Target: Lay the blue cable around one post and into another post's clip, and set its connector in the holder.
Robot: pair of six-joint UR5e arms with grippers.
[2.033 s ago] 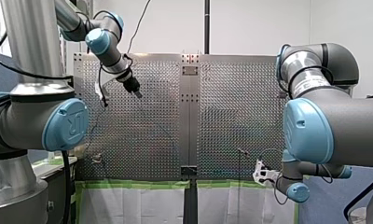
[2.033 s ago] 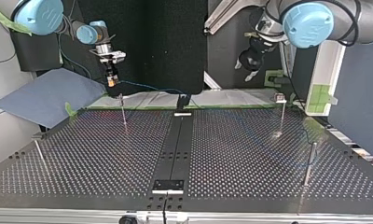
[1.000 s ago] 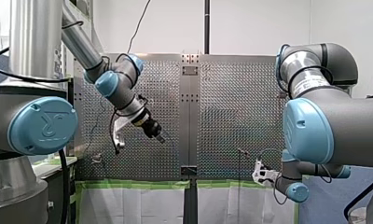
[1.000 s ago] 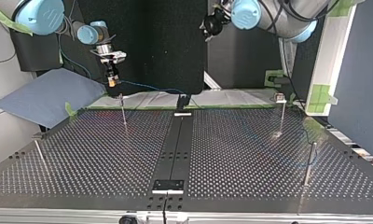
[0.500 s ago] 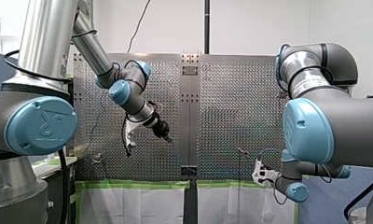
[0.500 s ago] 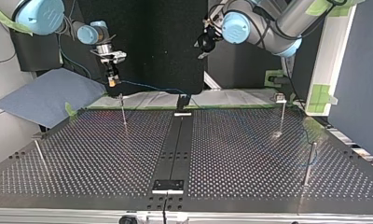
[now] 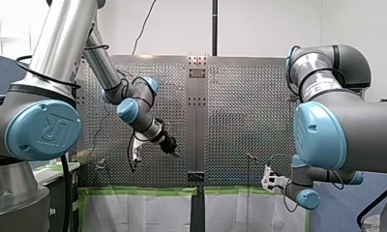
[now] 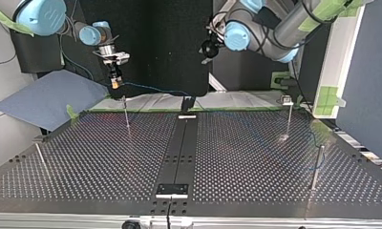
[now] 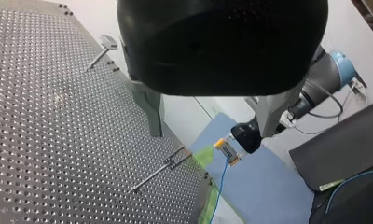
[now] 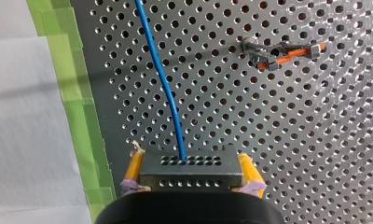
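In front of the upright perforated board (image 8: 256, 157), the right gripper (image 10: 190, 164) clamps the blue cable (image 10: 163, 79)'s connector (image 10: 189, 175); the left gripper (image 9: 212, 116) hangs with fingers apart.

The front view looked from behind the arms at the board (image 7: 240, 121); the top view faced them from above it, sharing the whole board; the left wrist view stood high; the right wrist view sat close; both showed one clip post (image 10: 278, 53).

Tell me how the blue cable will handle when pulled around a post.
Probably floppy: the blue cable curves away from the connector held in my right gripper. Likely light, since it is thin. It may sag unless kept taut.
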